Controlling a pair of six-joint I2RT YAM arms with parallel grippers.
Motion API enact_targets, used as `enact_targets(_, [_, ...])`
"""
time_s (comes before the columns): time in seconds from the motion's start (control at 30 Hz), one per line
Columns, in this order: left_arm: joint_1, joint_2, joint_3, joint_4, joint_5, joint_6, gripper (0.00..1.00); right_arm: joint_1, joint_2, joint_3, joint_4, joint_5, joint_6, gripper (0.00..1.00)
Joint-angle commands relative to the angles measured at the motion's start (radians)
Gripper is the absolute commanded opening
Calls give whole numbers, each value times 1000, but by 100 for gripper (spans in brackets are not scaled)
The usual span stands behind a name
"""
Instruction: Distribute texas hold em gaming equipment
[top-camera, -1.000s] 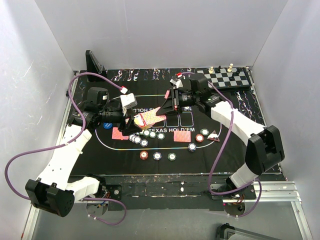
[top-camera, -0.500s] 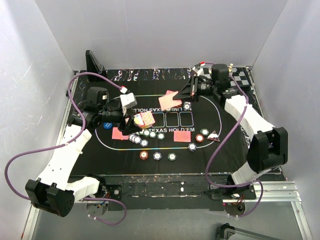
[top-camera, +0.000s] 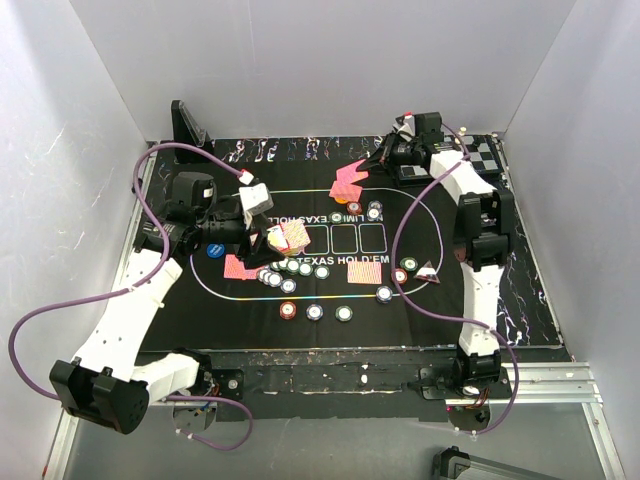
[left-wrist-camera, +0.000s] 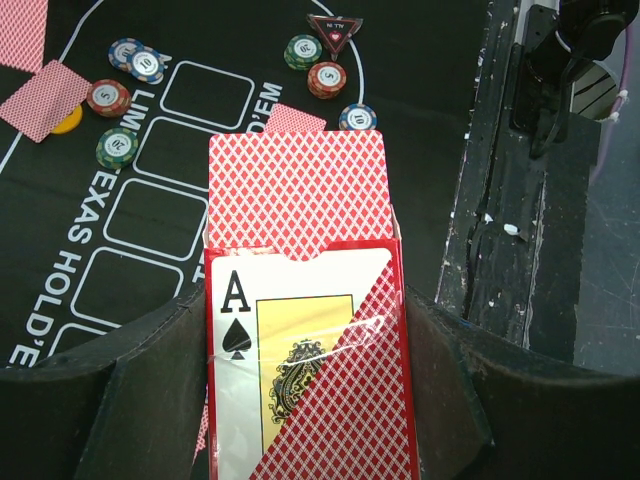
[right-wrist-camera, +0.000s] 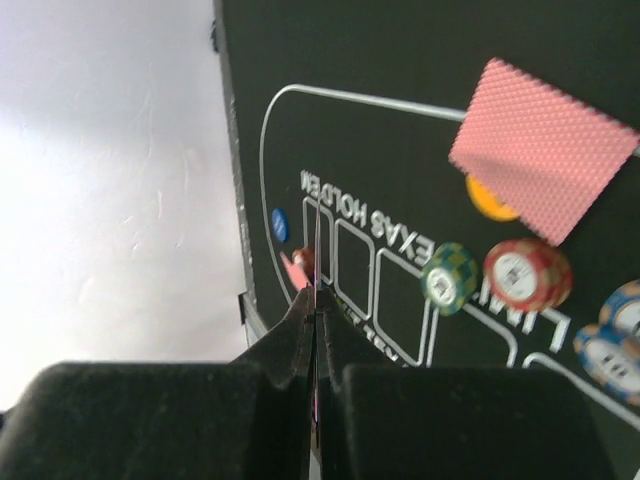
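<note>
Red-patterned-back playing card (top-camera: 350, 176) just pulled from the red cardboard pack (left-wrist-camera: 330, 420) clamped in left gripper (left-wrist-camera: 305, 350), now pinched in closed right gripper (right-wrist-camera: 315, 305) at far end; probably getting dealt there

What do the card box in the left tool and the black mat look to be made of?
Card box: likely printed cardboard, with a cut thumb notch at its mouth; a shiny creased band across the front suggests clear plastic wrap.
Black mat: matte, felt-like cloth, no glare, white lines printed on; exact fabric unclear.
</note>
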Motion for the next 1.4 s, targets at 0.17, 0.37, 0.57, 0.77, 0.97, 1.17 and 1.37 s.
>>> enact_targets(0.17, [6,-49,36,39,54,-43,0,-1,205,257,-41,122,-36,4])
enact_targets(0.37, [4,-52,32,39,57,-47,0,1,258,269,-24,189,-40,13])
enact_targets(0.57, [4,-47,29,39,63,-47,0,1,289,306,-95,249,-43,39])
enact_targets(0.77, [4,-44,32,39,66,-47,0,1,254,286,-159,304,-73,57])
enact_targets(0.97, [6,-56,32,39,68,-50,0,10,171,274,-274,413,-134,68])
enact_targets(1.17, [4,-61,28,39,66,-53,0,28,39,251,-391,544,-183,78])
enact_targets(1.37, [5,-67,17,31,58,-32,0,56,-204,57,-318,415,-146,85])
